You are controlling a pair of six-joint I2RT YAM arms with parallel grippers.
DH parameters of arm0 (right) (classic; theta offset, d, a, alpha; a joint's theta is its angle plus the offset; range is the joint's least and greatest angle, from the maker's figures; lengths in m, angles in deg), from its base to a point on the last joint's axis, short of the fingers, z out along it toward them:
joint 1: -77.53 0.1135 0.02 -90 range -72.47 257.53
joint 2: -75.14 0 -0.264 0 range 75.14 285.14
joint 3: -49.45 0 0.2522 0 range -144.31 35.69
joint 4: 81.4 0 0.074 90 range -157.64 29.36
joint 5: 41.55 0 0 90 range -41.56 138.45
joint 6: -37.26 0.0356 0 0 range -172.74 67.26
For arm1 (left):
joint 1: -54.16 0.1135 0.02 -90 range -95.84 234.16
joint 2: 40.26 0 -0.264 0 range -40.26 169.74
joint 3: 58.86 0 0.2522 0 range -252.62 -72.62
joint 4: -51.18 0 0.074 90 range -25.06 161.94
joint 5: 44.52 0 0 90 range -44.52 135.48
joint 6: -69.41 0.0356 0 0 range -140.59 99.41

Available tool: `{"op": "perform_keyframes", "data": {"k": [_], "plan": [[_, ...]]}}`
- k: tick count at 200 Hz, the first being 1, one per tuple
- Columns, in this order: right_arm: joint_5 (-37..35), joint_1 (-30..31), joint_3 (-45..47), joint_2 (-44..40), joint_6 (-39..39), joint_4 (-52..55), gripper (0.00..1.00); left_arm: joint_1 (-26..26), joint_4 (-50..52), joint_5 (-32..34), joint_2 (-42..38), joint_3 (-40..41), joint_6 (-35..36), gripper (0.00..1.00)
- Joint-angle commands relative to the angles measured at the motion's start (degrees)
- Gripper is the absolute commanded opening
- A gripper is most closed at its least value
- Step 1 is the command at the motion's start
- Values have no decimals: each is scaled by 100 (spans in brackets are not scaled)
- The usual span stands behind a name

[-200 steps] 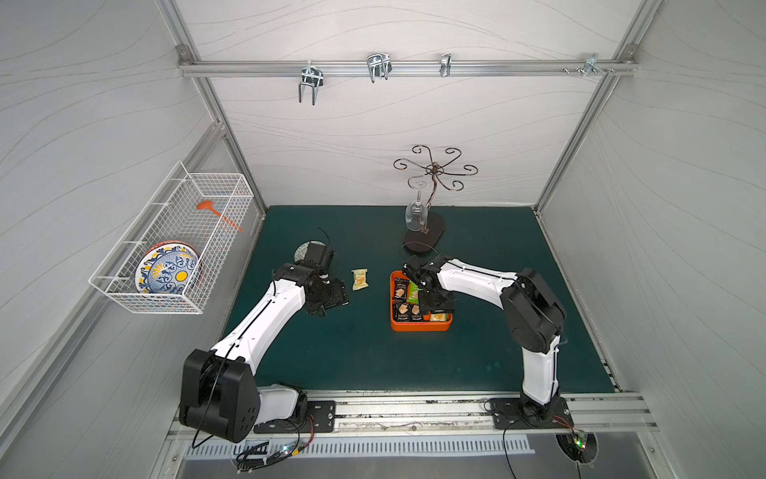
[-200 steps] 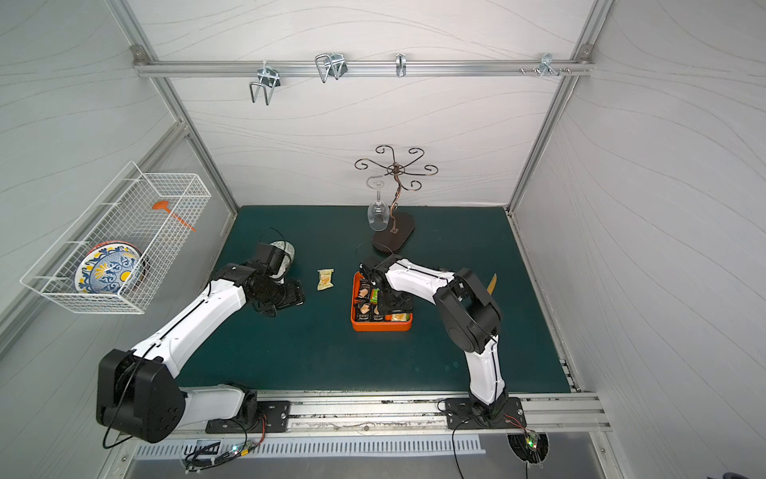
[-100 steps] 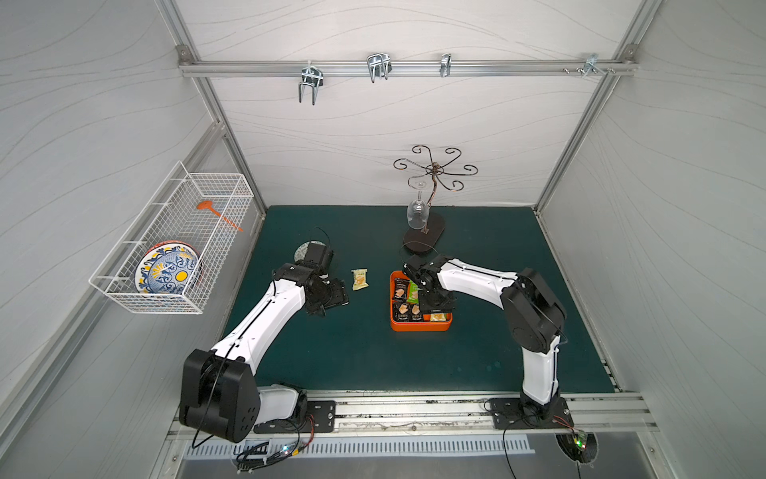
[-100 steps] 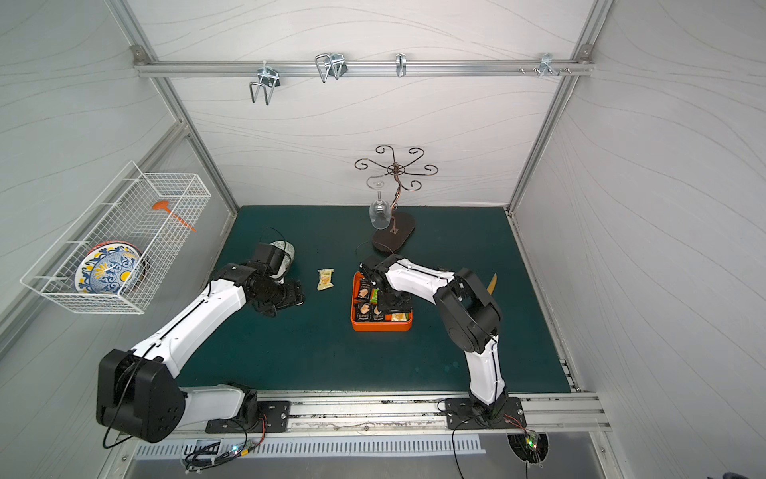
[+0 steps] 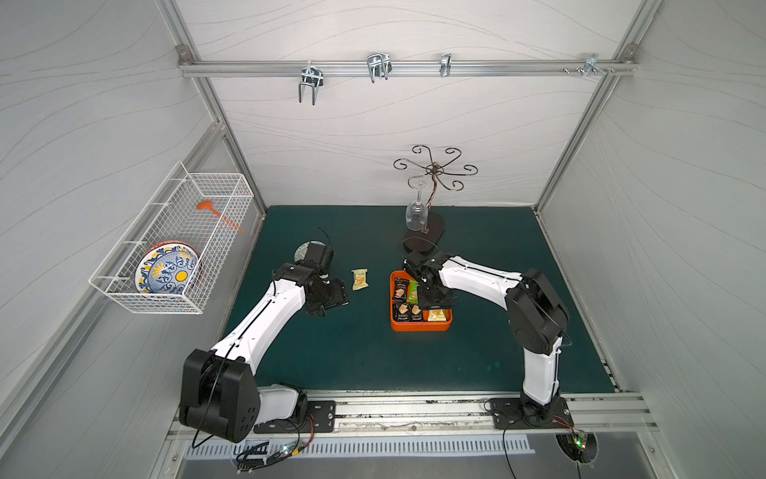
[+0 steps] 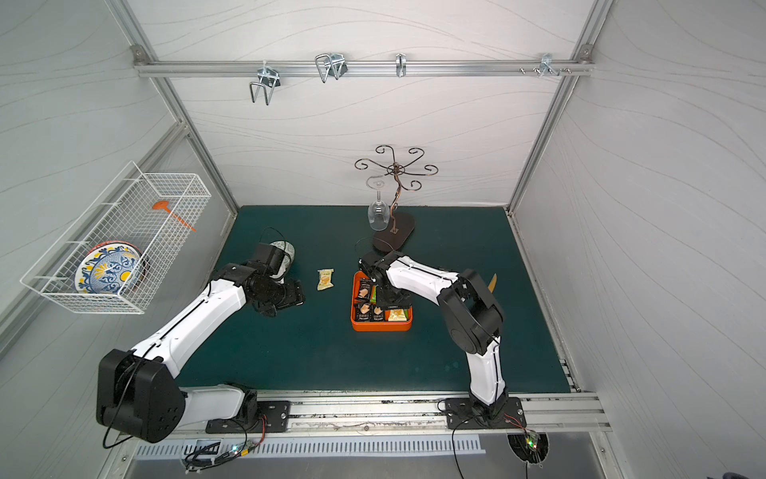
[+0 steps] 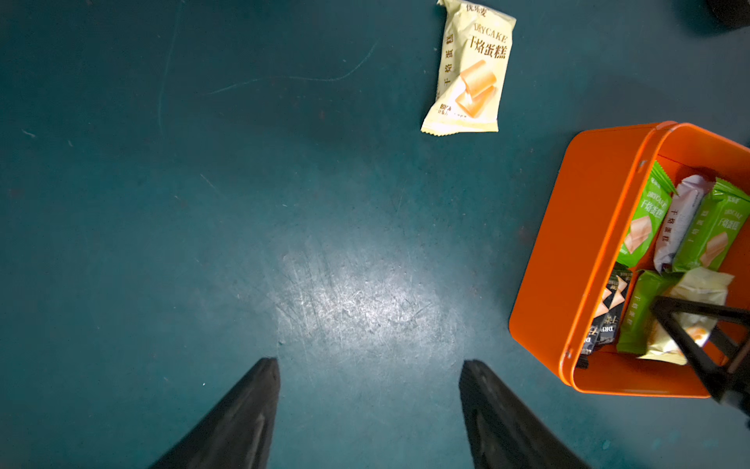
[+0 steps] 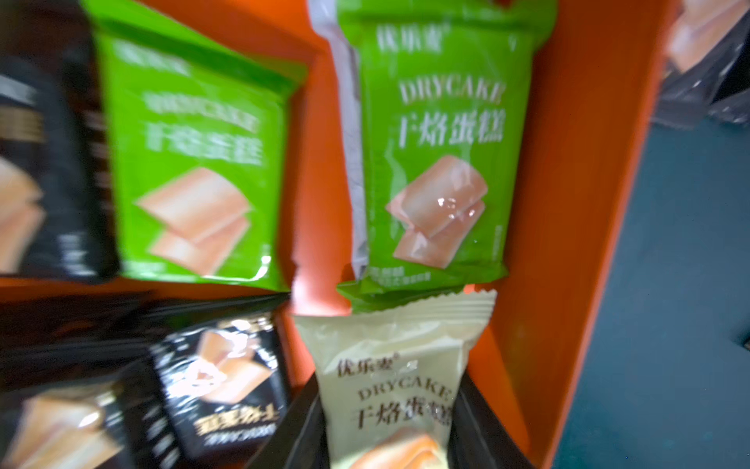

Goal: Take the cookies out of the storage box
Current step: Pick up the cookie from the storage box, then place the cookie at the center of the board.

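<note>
One loose packet (image 5: 359,279) lay on the mat (image 5: 352,356), left of the storage box (image 5: 420,326). Right gripper (image 8: 387,390) was clamped on a yellow packet (image 8: 389,349) inside it; left gripper (image 7: 369,363) hung spread, empty. Most cookies (image 8: 438,142) sat boxed, plenty left!

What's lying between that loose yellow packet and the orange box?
Just bare green mat between yellow packet and orange box; the left wrist view shows it.

Your white wire basket (image 5: 224,249) on the wall holds a blue-patterned plate (image 5: 168,271) and an orange utensil (image 5: 217,213). A wine glass (image 5: 416,215) hangs upside down from the scrolled stand (image 5: 433,234) at the counter's (image 5: 364,356) back.
</note>
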Motion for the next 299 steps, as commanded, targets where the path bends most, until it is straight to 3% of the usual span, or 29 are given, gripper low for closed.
{"op": "perform_keyframes", "data": {"k": [1,93,177,257,299], "plan": [[-145,-7,-207,-302,-66,222,44,22,78,18,-125,-186,39,75],[46,-439,-218,-885,-334,194,44,22,131,-65,-188,-208,-144,74],[157,-2092,690,-1532,-1206,-244,45,22,120,-126,-144,-236,-338,74],[130,-3530,590,-795,-1880,-947,45,22,249,-54,-74,-323,-383,74],[128,-3975,248,-337,-2232,-1072,46,22,333,59,-73,-385,-442,74]]}}
